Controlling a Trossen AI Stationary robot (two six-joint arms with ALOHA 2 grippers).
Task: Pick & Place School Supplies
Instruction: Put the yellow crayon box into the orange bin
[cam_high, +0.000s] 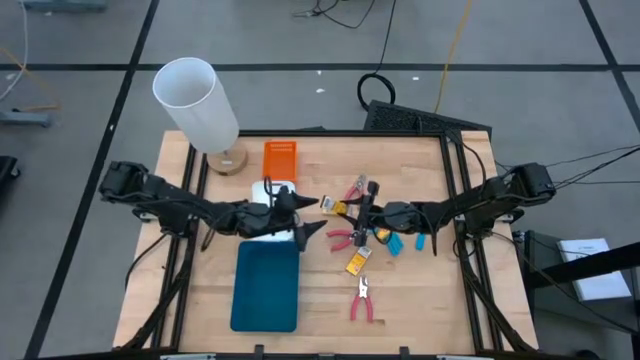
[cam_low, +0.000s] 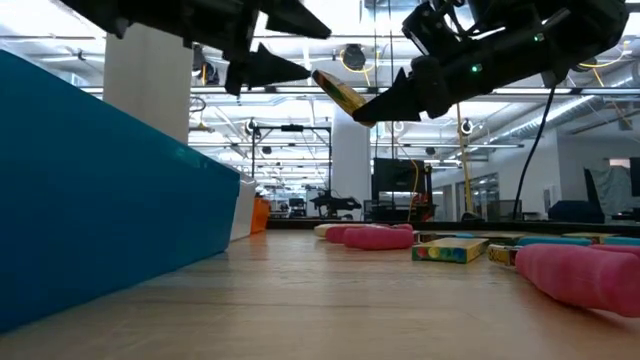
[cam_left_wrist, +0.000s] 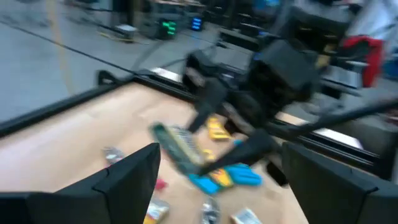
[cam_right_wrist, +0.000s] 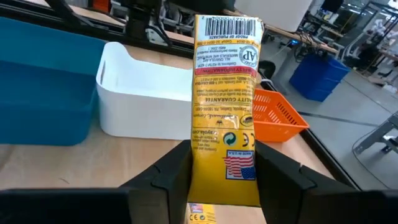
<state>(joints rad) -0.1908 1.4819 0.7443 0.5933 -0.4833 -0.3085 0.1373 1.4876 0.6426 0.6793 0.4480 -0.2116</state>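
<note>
Grey floor (cam_high: 80, 40) with dark lines (cables (cam_high: 375, 88) trailing); ceiling lights (cam_low: 352, 55).

Lighting even and bright from overhead; ceiling strip lights (cam_low: 300, 90) visible in low view, slightly blown out. Soft, short shadows on the wooden table (cam_high: 320, 310) in high view. Left wrist view heavily motion-blurred throughout (edges smeared, nothing crisp). Right wrist view sharp on the yellow packet (cam_right_wrist: 225, 106), print legible; background softer. Low view: near teal tray (cam_low: 90, 200) and pink handles (cam_low: 585, 275) out of focus.
</note>
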